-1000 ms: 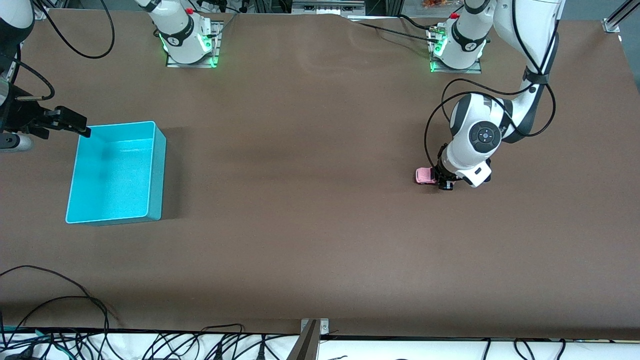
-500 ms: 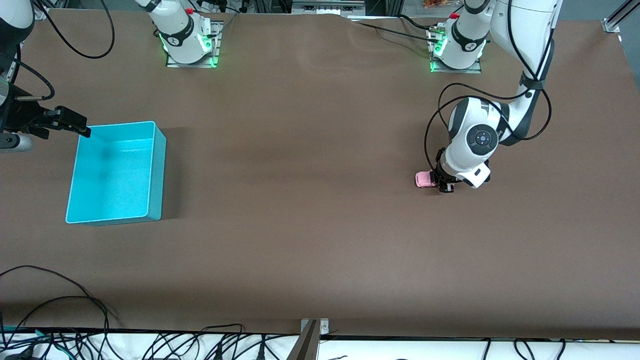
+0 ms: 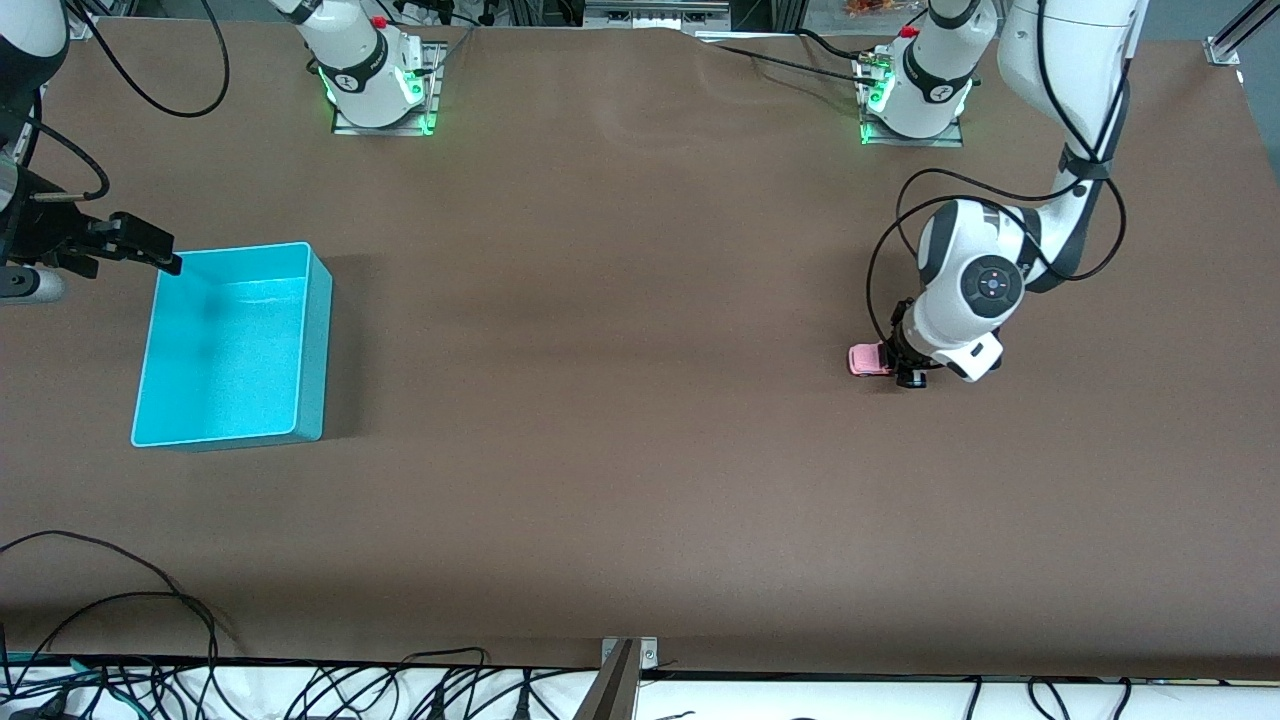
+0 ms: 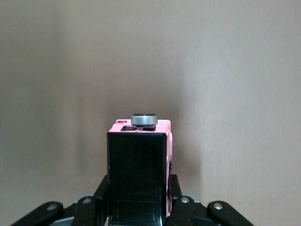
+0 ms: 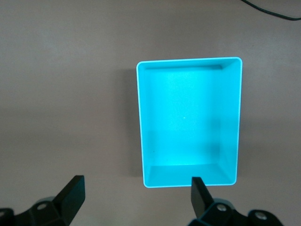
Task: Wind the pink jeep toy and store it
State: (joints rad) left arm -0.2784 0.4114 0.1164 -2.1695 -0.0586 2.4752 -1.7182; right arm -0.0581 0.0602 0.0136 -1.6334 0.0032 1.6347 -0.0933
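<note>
The pink jeep toy [image 3: 866,359], pink with a black roof, is at table level toward the left arm's end. My left gripper [image 3: 897,368] is shut on its sides. In the left wrist view the jeep [image 4: 137,160] fills the space between the fingers of the left gripper [image 4: 137,209], with a grey disc at its outer end. The turquoise bin [image 3: 225,350] stands open and empty toward the right arm's end. My right gripper [image 3: 150,250] is open and empty and hovers over the bin's outer edge. The right wrist view shows this gripper [image 5: 136,190] above the bin [image 5: 188,117].
The brown table [image 3: 600,400] is bare between the bin and the jeep. Both arm bases [image 3: 375,80] stand at the edge farthest from the camera. Cables [image 3: 150,640] lie off the edge nearest the camera.
My left gripper has shifted the jeep a short way along the table toward the left arm's end, away from the bin. The right arm has not moved.
</note>
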